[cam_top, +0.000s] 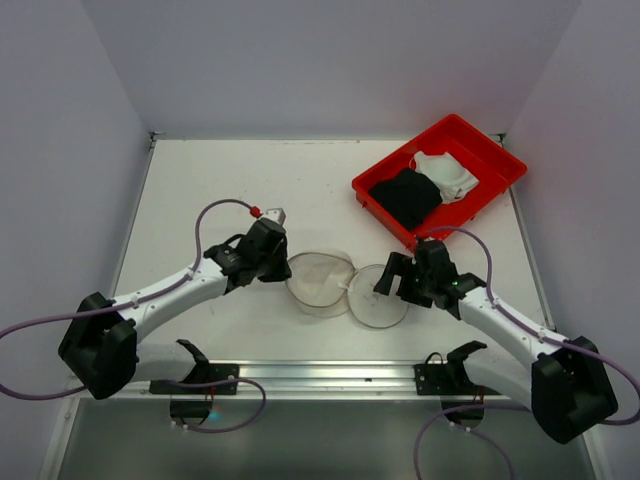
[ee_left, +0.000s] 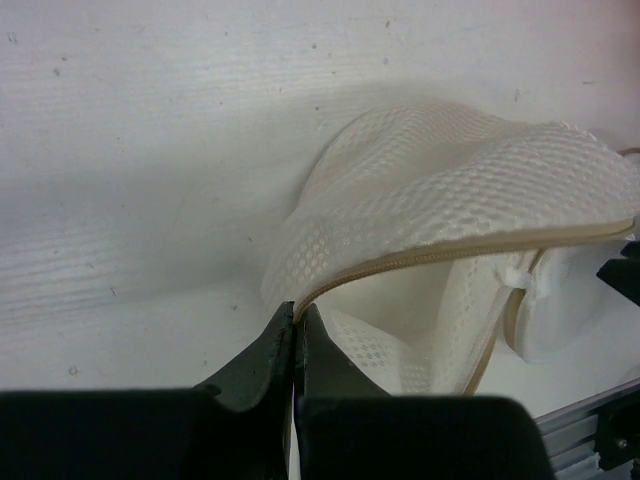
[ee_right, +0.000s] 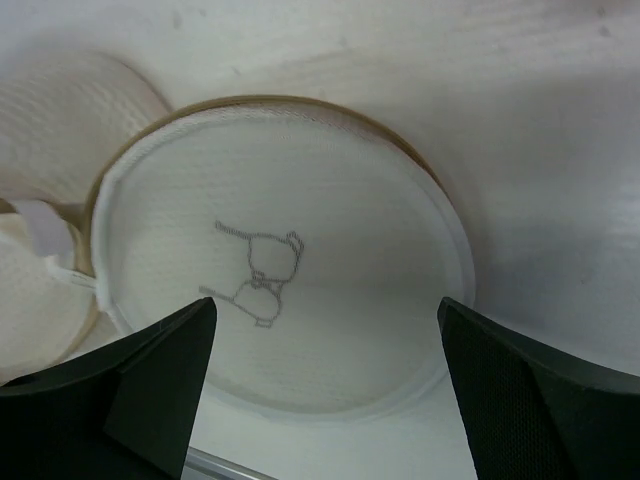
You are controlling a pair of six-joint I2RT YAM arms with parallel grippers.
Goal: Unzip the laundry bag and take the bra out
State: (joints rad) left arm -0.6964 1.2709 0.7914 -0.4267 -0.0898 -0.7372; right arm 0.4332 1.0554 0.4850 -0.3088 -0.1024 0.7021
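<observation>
The white mesh laundry bag (cam_top: 320, 283) lies at the table's middle, zipped open. Its flat round end (cam_top: 378, 296) lies flipped to the right. In the left wrist view the mesh (ee_left: 450, 190) gapes along the tan zipper (ee_left: 470, 250), and only mesh shows inside. My left gripper (ee_left: 297, 312) is shut on the zipper edge at the bag's left side (cam_top: 283, 264). My right gripper (ee_right: 327, 330) is open and empty. It hovers over the round end (ee_right: 330, 200), which bears the bra icon (ee_right: 258, 270). I see no bra in the bag.
A red tray (cam_top: 497, 152) at the back right holds a black garment (cam_top: 405, 195) and a white padded garment (cam_top: 447, 172). A white zip pull tab (ee_left: 527, 281) hangs at the bag's right. A metal rail (cam_top: 330, 375) runs along the near edge.
</observation>
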